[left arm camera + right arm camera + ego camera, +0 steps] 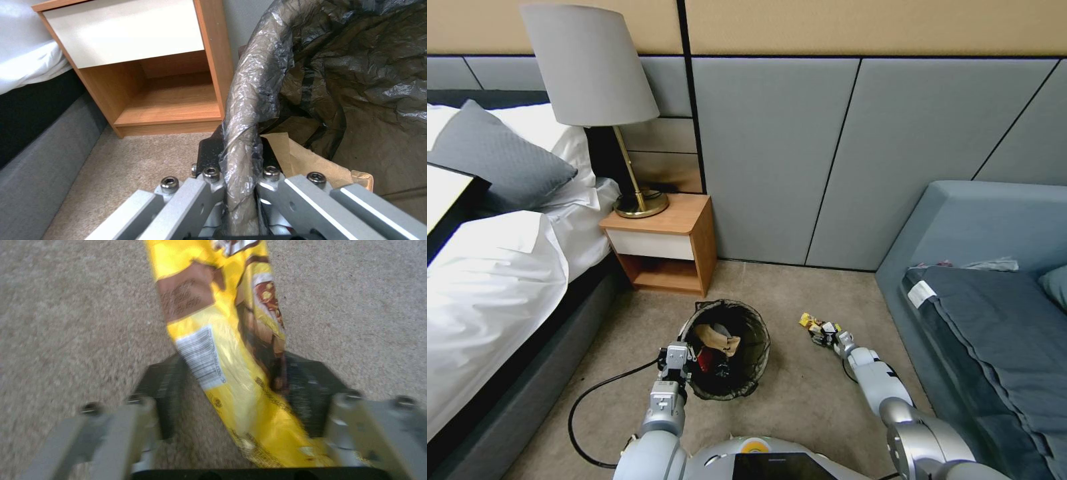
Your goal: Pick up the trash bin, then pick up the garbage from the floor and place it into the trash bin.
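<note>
Beige carpet covers the floor between a white-sheeted bed at nine o'clock and a grey-blue sofa at three, with grey padded wall panels at twelve. At eleven o'clock a wooden nightstand carries a lamp. The trash bin, bag-lined, sits centre, holding crumpled brown paper and a red wrapper. The left gripper is pinched on its rim at the bin's eight o'clock. At three o'clock from the bin, the right gripper is spread around a yellow wrapper on the carpet, one pad touching it.
</note>
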Robot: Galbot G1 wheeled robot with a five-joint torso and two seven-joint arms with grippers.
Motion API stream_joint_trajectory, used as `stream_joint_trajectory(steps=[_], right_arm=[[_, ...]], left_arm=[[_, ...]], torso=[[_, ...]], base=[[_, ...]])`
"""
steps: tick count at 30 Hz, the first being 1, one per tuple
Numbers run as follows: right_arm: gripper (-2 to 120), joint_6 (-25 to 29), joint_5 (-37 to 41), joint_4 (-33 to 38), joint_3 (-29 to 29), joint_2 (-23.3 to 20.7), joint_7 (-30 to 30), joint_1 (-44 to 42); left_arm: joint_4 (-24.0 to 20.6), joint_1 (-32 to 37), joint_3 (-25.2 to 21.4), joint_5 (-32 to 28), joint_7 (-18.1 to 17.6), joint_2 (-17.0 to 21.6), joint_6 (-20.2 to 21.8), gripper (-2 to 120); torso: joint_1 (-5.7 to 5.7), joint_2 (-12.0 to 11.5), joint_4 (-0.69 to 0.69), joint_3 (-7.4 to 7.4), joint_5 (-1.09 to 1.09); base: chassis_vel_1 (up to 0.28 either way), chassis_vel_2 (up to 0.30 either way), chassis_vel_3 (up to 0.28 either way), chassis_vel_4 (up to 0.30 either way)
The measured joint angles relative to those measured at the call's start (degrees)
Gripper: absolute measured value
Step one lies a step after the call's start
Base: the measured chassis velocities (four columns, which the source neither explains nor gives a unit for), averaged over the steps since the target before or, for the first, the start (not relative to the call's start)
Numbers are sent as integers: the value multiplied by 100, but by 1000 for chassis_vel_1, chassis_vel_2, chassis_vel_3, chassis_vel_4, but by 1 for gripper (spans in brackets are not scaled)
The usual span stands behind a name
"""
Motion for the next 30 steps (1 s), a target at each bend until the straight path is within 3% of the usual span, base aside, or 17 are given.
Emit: stream_joint_trajectory(steps=[2,7,9,11,12,18,23,27,28,29,30], right_arm=[[35,94,12,-122,-3,-5,0,42],[21,119,41,-122,-3,-29,11,32],[9,132,65,-95,-2,-40,21,12],[7,134,73,-90,-2,-42,25,9],[0,157,112,-71,-5,-48,49,-1],[0,257,342,136,-52,-31,119,-113],[0,262,769,764,-139,-12,173,-432],[0,219,1317,1757,-229,-25,185,-999],[0,160,1569,2399,-265,-40,186,-1320],[0,160,1569,2399,-265,-40,186,-1320],[0,39,2062,4008,-341,-98,187,-2009]], left_arm=[[-5,8,-3,0,0,-3,0,0],[-2,0,-2,2,0,-4,0,0],[13,-21,7,2,1,-5,0,0],[15,-24,8,2,1,-5,0,0],[23,-34,9,1,1,-4,0,0],[48,-56,18,-1,2,-4,0,0],[74,-75,28,-7,2,1,0,0],[85,-85,32,-14,2,12,0,0],[95,-97,35,-24,2,19,0,0],[95,-97,35,-24,2,19,0,0],[133,-124,51,-42,4,33,0,0]], torso=[[0,0,-1,0,0],[0,0,-3,0,-5],[0,0,-6,0,-2],[0,0,-6,0,-2],[0,0,-7,1,-6],[0,-1,-4,1,-3],[0,0,-2,1,-3],[0,0,-4,1,-2],[0,0,-5,1,-2],[0,0,-5,1,-2],[0,0,-4,0,-5]], base=[[0,0,0,0],[0,0,0,0],[0,0,0,0],[0,0,0,0],[0,0,0,0],[0,0,0,0],[0,0,0,0],[0,0,0,0],[0,0,0,0],[0,0,0,0],[0,0,0,0]])
